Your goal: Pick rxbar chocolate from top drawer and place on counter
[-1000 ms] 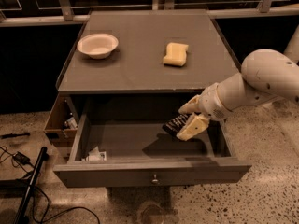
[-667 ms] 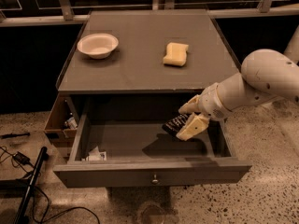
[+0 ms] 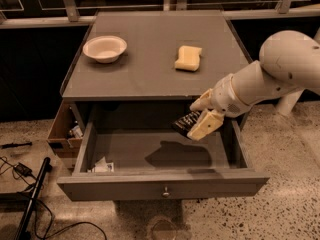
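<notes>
The white arm (image 3: 270, 76) comes in from the right, its thick rounded joint high at the right edge and the forearm sloping down and leftward to the wrist. The gripper (image 3: 196, 118) hangs over the far right part of the open top drawer (image 3: 130, 154), just below the front edge of the desk (image 3: 145, 74). Its jaws pinch the rxbar chocolate (image 3: 183, 122) between them, one tan finger above the bar and one below.

The bar is clear of the drawer floor, with a dark shadow (image 3: 177, 156) under it. Its long axis runs roughly left to right, slightly tilted, and the free end sticks out to the left of the jaws.

On the desk stand a white bowl (image 3: 104, 49) at the far left and a yellow sponge (image 3: 188, 58) right of centre, well apart. A paper scrap (image 3: 103, 166) lies in the drawer's near left corner. A cardboard box (image 3: 61, 131) sits left of the drawer.
</notes>
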Robot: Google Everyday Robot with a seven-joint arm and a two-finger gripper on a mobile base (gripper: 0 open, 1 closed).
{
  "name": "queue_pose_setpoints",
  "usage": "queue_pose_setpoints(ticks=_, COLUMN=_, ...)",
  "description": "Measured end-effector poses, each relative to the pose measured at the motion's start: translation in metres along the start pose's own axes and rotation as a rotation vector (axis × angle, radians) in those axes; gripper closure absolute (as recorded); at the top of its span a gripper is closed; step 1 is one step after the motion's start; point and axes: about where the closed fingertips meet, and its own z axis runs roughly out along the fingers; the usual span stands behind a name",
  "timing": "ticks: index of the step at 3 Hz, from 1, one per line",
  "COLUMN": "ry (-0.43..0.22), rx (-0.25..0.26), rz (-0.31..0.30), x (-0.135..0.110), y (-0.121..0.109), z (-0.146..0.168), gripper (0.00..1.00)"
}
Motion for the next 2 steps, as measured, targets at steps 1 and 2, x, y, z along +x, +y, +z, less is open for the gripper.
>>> queue_pose_setpoints(ticks=1, ry=0.007, rx=0.033, rz=-0.033, x=-0.027, y=-0.008, z=-0.02, gripper=1.0)
queue_pose_setpoints(ticks=2, ry=0.005, rx=0.072, rz=-0.073, x=-0.05, y=-0.024, z=-0.024, gripper=1.0)
